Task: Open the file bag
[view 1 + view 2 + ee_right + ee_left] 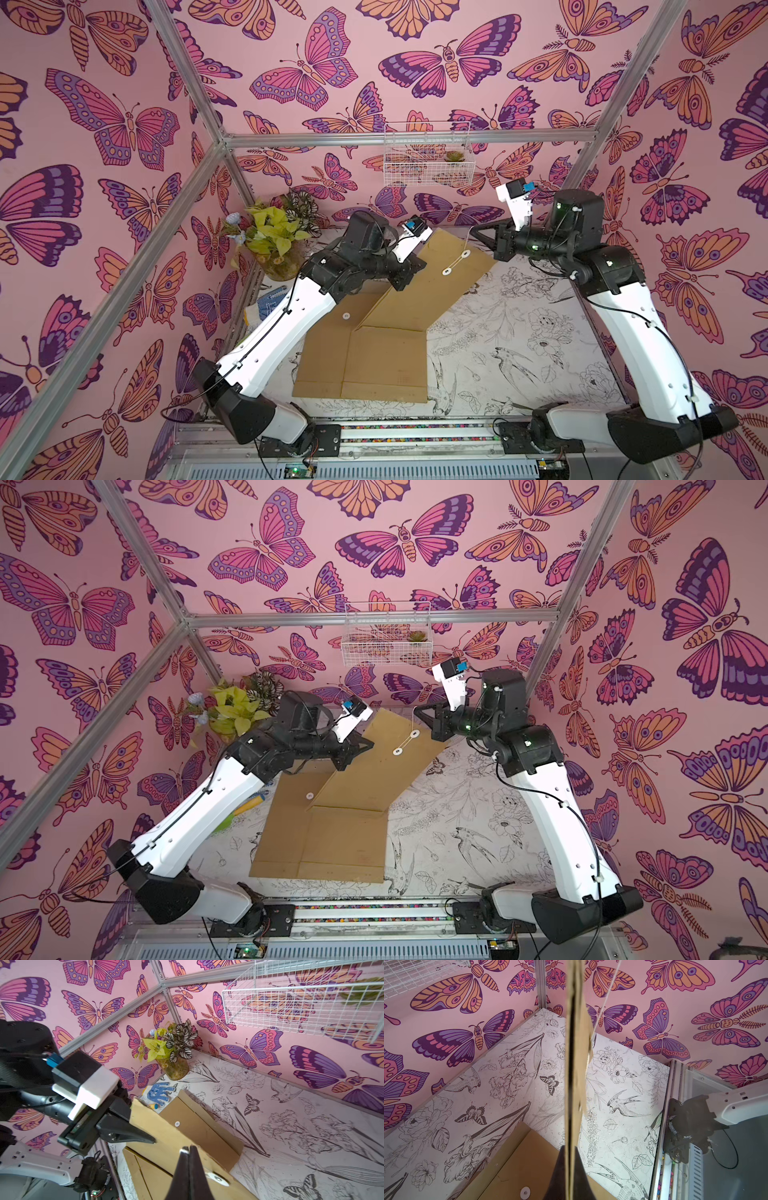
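Pink butterfly-print walls enclosed a bench (519,332) covered in black-and-white floral line art.

**Both top views.** We saw the file bag (419,299) (365,779) raised at a slant over the middle of the bench. Its lower edge reached down to a second brown bag (374,365) that lay flat. The left fingers (415,264) (361,746) were clamped on its left edge. The right fingers (486,237) (430,712) were pressed together near its far upper corner, and the white string (456,263) ran from the two closure discs up to their tips. A potted plant (274,237) stood in the far left corner, and a wire basket (428,166) hung on the rear wall.

**Left wrist view.** We saw the file bag (572,1084) edge-on, pinched between the left fingers (579,1169). The string (604,999) slanted away beside it, and the second brown bag (519,1157) lay beneath on the bench.

**Right wrist view.** The right fingers (182,1167) met with no gap, and we could not make out the string between them from this angle. The file bag (166,1142) stood just beyond them, with the left fingers (128,1130) gripping its far edge. A blue dotted glove (160,1093) lay near the plant.
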